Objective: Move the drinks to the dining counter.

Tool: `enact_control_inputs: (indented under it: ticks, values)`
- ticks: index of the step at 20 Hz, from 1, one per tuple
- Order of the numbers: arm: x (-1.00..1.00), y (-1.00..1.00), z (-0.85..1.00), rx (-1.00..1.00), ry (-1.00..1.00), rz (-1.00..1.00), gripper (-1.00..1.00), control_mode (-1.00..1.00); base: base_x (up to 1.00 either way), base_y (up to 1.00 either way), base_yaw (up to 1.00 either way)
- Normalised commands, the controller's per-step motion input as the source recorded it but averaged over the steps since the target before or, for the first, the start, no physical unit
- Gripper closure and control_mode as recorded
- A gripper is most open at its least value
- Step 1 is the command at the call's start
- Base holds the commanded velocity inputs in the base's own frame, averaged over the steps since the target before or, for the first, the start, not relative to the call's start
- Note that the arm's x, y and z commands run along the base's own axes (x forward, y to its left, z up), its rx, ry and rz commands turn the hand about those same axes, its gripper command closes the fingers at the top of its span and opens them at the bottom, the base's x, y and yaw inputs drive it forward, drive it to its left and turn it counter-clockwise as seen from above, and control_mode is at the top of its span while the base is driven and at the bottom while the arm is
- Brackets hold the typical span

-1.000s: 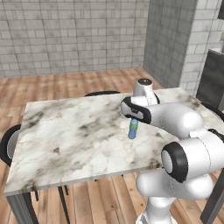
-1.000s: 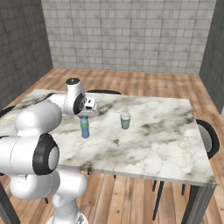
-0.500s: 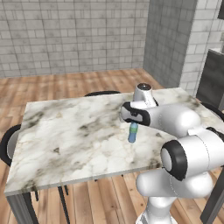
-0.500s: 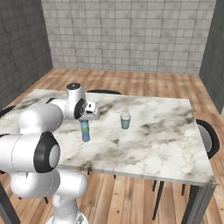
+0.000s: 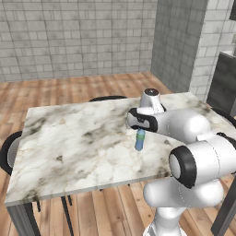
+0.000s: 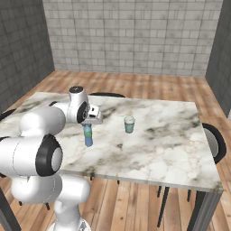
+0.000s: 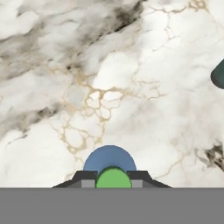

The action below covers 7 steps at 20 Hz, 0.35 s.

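The slim blue bottle (image 5: 139,142) with a green cap (image 7: 113,178) stands upright near the middle of the marble dining counter (image 5: 69,138). My gripper (image 5: 140,131) reaches down from above and is shut on the bottle's top. In the hand view the dark fingertips (image 7: 85,178) flank the cap. The bottle (image 6: 88,136) has its base at the marble or just above it; I cannot tell whether it touches. The teal cup (image 6: 129,124) with a pale top stands on the counter (image 6: 171,144) a short way to the bottle's right. Its dark edge (image 7: 218,74) shows in the hand view.
Dark round stools stand around the counter: one at the left end (image 5: 7,154), one at the far side (image 6: 106,94), one at the right end (image 6: 215,140). Wood floor and grey block walls surround it. The counter's near edge (image 6: 149,173) lies close to my base.
The hand has come down a little with the blue bottle in its grip, bringing the bottle's base to the counter. The teal cup has not moved.
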Motion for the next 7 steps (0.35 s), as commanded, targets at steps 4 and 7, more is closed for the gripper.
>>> enact_control_inputs:
  ticks: [4,7]
  values:
    - [0.00,0.00,0.00,0.00,0.00,0.00,1.00,-1.00,0.00,0.00,0.00]
    - [0.00,0.00,0.00,0.00,0.00,0.00,1.00,-1.00,0.00,0.00,0.00]
